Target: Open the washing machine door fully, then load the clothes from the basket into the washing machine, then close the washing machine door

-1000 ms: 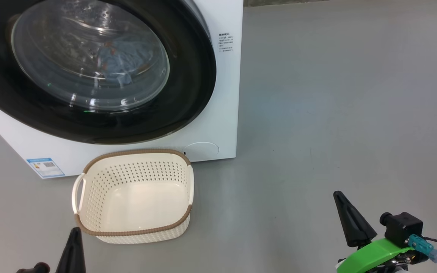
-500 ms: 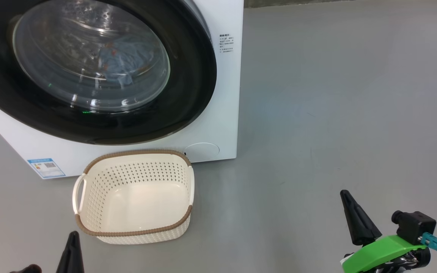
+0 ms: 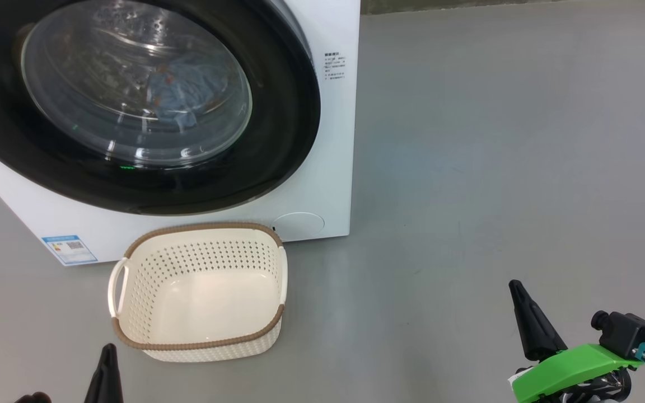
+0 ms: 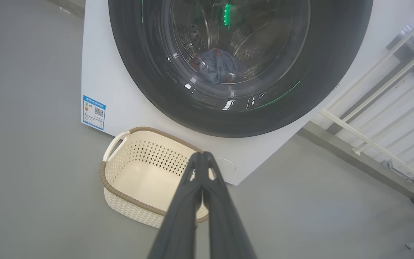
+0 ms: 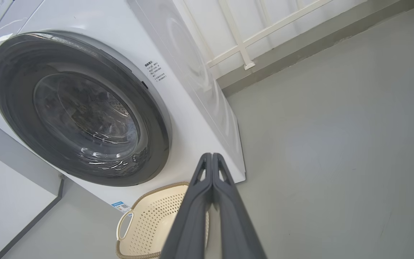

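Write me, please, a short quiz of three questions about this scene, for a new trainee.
1. Where are the clothes? A: in the basket. B: behind the door glass. C: out of sight.
2. True or false: the door stands open.
3. Fill in: the left gripper and the right gripper are both ___.
Key: 1 B, the basket is empty; 2 false; 3 shut.

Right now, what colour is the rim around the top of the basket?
Brown, woven-looking rim on the cream basket; the head view shows it best.
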You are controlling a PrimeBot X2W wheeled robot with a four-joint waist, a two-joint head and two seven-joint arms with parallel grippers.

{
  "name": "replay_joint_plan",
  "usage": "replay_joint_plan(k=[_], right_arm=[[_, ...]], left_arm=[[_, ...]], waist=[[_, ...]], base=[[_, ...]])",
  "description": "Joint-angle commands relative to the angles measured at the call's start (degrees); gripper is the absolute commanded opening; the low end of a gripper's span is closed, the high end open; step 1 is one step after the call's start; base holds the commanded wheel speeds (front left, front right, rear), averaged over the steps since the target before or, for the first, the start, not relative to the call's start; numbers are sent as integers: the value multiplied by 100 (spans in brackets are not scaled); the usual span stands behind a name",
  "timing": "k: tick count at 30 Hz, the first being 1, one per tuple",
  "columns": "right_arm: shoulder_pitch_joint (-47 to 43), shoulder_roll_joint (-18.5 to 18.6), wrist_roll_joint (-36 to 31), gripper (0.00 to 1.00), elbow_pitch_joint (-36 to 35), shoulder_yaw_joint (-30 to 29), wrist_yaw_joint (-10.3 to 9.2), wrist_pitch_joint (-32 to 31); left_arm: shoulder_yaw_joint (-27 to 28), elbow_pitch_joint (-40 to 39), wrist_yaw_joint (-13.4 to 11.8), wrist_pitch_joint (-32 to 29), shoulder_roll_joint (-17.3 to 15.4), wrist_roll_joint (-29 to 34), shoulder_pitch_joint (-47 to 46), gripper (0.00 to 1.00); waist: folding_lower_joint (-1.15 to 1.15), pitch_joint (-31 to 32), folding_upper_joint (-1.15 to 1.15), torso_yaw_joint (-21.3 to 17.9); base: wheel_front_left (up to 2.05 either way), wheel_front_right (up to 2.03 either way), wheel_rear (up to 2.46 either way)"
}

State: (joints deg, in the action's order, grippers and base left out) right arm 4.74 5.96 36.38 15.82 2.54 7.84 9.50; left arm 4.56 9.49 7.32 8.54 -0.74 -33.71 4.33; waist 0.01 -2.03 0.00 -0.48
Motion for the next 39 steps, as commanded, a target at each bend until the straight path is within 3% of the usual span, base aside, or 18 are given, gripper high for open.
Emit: replay_joint_plan(k=[1, 39], right_arm=[[145, 33, 189, 0, -146, -26, -10, -44], [139, -70, 2576, 0, -163, -346, -21, -668]], left_arm=[[81, -94, 6, -30, -93, -146, -276, 0], [133, 145, 10, -671, -145, -2613, -613, 0]], waist=[[-1, 2, 0, 1], [-1, 81, 0, 21]], base=[[0, 0, 0], [0, 0, 0]])
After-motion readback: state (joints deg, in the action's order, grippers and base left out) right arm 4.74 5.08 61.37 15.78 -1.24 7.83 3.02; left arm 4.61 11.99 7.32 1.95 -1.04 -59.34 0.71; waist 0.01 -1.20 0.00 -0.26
